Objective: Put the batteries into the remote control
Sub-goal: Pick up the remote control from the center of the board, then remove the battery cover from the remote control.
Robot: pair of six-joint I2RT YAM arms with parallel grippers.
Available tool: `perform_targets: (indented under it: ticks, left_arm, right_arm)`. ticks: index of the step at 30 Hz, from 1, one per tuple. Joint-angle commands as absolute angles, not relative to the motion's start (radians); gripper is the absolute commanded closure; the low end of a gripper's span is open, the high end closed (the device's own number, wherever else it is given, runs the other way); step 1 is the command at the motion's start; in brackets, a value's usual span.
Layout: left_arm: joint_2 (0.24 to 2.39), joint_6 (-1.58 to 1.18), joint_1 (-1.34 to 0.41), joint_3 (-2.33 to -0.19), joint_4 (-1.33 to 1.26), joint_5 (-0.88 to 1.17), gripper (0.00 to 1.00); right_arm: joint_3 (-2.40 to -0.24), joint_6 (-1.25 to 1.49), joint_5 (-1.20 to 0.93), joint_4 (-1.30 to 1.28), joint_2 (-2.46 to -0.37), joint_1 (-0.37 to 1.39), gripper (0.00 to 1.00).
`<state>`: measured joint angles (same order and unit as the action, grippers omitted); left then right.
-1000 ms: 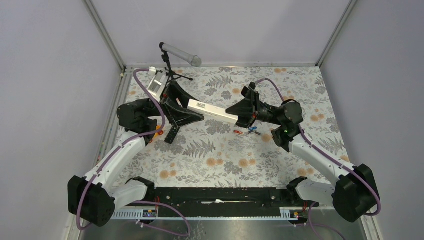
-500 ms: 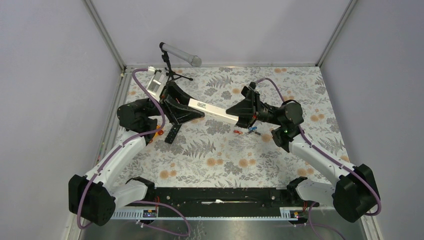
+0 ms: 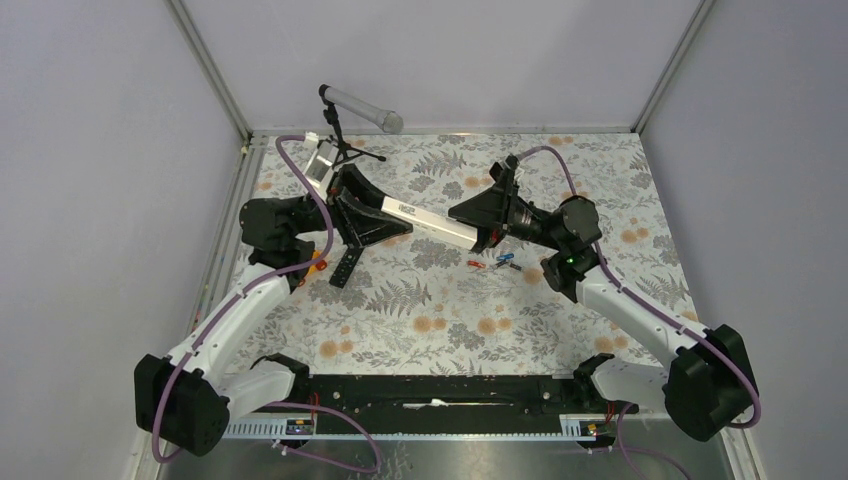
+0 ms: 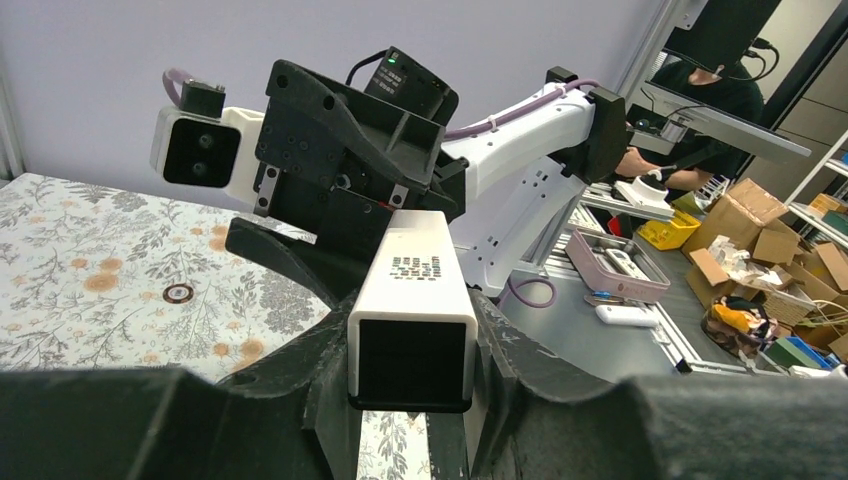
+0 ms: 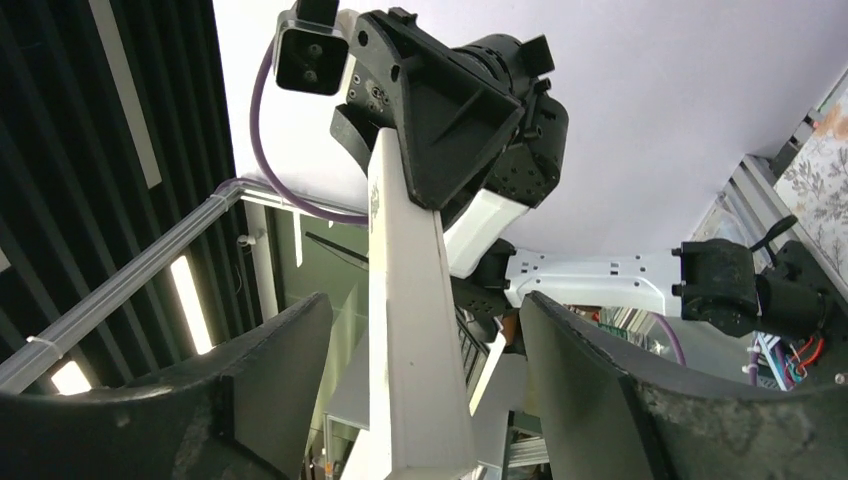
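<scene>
A long white bar is held above the table between both arms. My left gripper (image 3: 385, 215) is shut on its left end; in the left wrist view the bar (image 4: 415, 290) is clamped between the black fingers (image 4: 300, 390). My right gripper (image 3: 470, 226) is around its right end. In the right wrist view the bar (image 5: 405, 300) stands between the spread fingers (image 5: 270, 380) with a gap on each side. Small red (image 3: 475, 264) and blue (image 3: 503, 265) batteries lie on the table under the right gripper.
The black remote control lies on the floral cloth below the left gripper. An orange toy (image 3: 316, 262) sits by the left arm. A microphone on a small stand (image 3: 360, 108) is at the back left. Walls enclose three sides.
The left gripper and the white bar have shifted slightly to the right; the right gripper has shifted slightly toward the back and tilted. The batteries and the black remote control have not moved.
</scene>
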<state>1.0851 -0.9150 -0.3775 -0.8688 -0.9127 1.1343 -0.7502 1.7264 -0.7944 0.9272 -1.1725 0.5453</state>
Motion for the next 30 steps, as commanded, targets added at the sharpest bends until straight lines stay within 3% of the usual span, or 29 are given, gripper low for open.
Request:
perform_targets:
  ticks: [1,6,12,15,20,30]
  left_arm:
    - [1.05,-0.878,-0.379,-0.878,-0.916,1.079,1.0]
    - [1.042,-0.869,-0.379,-0.87,-0.915,1.05,1.0]
    - [1.016,-0.83,-0.378,-0.848,-0.901,1.006,1.0]
    - [0.993,-0.784,-0.372,-0.839,-0.881,0.99,1.0]
    - [0.982,-0.783,-0.346,-0.839,-0.895,0.996,1.0]
    - [0.974,-0.865,-0.28,-0.818,-0.977,0.991,1.0]
  right_arm:
    - [-0.813,1.685,-0.764,1.002,-1.191,0.575,0.26]
    - [-0.811,1.725,-0.768,1.048,-1.208,0.592,0.4]
    - [-0.758,1.765,-0.756,1.091,-1.188,0.59,0.71]
    - [-0.717,1.795,-0.76,1.135,-1.186,0.59,0.79]
    - [-0.682,1.813,-0.8,1.183,-1.197,0.583,0.8]
    - [-0.676,1.732,-0.846,1.064,-1.181,0.546,0.69]
